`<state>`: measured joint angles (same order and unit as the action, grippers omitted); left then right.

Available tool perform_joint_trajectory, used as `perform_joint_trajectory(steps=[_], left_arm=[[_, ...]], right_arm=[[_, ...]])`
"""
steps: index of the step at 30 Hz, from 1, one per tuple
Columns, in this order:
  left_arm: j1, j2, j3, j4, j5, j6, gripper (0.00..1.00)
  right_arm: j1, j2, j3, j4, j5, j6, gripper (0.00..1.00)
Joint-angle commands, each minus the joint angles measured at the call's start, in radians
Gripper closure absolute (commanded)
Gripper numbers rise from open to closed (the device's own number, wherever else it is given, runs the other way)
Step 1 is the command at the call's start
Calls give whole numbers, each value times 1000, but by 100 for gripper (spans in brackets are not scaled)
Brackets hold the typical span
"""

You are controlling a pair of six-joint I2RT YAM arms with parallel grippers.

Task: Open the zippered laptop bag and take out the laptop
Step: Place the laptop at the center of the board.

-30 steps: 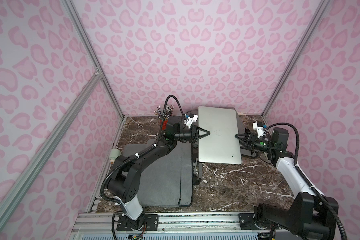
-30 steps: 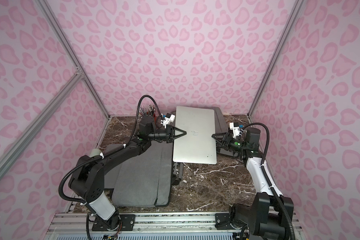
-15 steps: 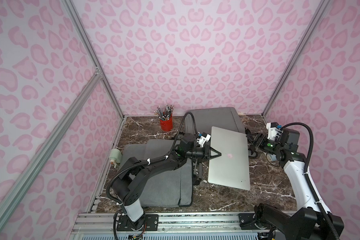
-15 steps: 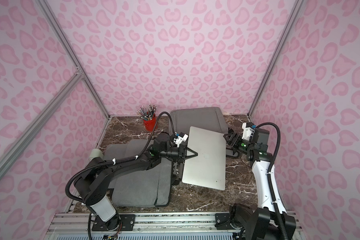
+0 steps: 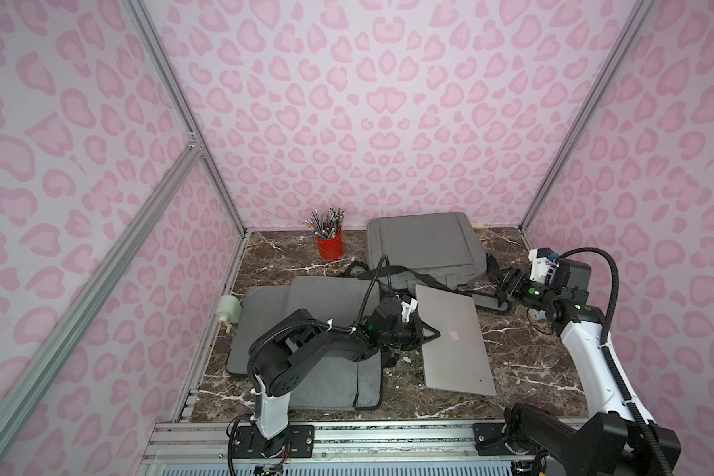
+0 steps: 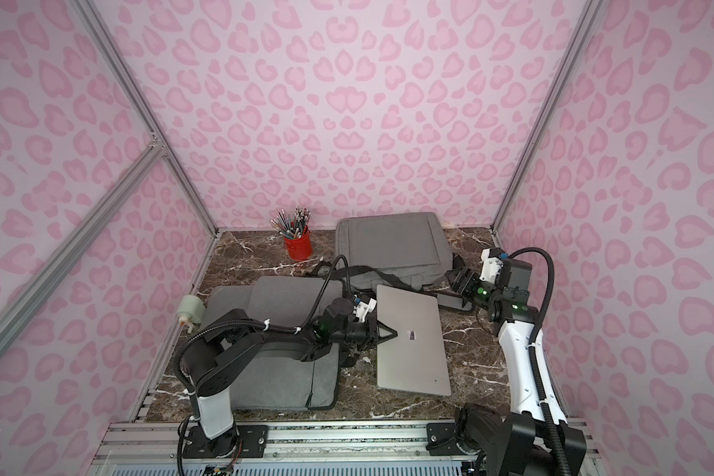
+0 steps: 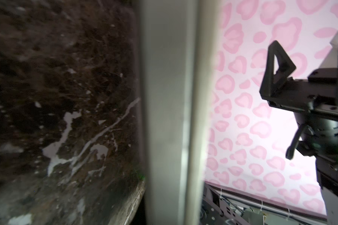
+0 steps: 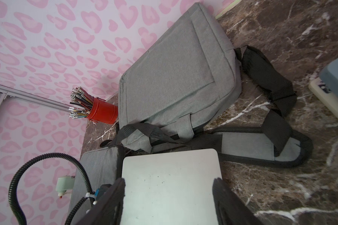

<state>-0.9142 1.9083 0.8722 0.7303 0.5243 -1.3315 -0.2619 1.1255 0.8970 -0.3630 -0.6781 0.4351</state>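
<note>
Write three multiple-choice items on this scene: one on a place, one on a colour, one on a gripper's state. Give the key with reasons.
1. Where does the red metal pencil cup stand?
A. At the back of the marble table, left of the grey fabric backpack
B. On the flat grey laptop sleeve
C. At the front rail

2. What colour is the closed slim laptop?
A. Black
B. Silver
C. Red

3. How is the left gripper?
A. Wide open above the cup
B. Shut on the laptop's edge
C. Shut on a backpack strap

Key: 1 A, both top views show the cup near the back wall beside the backpack. 2 B, its lid is silver. 3 B, its fingers pinch the laptop's left edge; the right gripper stands open, apart.
</note>
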Motion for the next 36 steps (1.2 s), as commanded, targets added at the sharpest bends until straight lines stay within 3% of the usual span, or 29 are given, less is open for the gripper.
perform_joint_trajectory(steps=[1, 17, 24, 28, 36], left_arm=[[-14, 8, -6, 237, -15, -36, 98], [-64, 80, -19, 197, -42, -71, 98], [-64, 150, 53, 200, -67, -88, 95], [-64, 178, 88, 178, -64, -87, 90], [-60, 188, 107, 73, -32, -48, 67]], right_arm=[[1, -1, -13, 26, -3, 1, 28], [1, -4, -59, 51, -14, 6, 27], [1, -7, -73, 55, -12, 6, 27], [1, -9, -83, 59, -15, 5, 27], [0, -7, -90, 64, -12, -3, 27]])
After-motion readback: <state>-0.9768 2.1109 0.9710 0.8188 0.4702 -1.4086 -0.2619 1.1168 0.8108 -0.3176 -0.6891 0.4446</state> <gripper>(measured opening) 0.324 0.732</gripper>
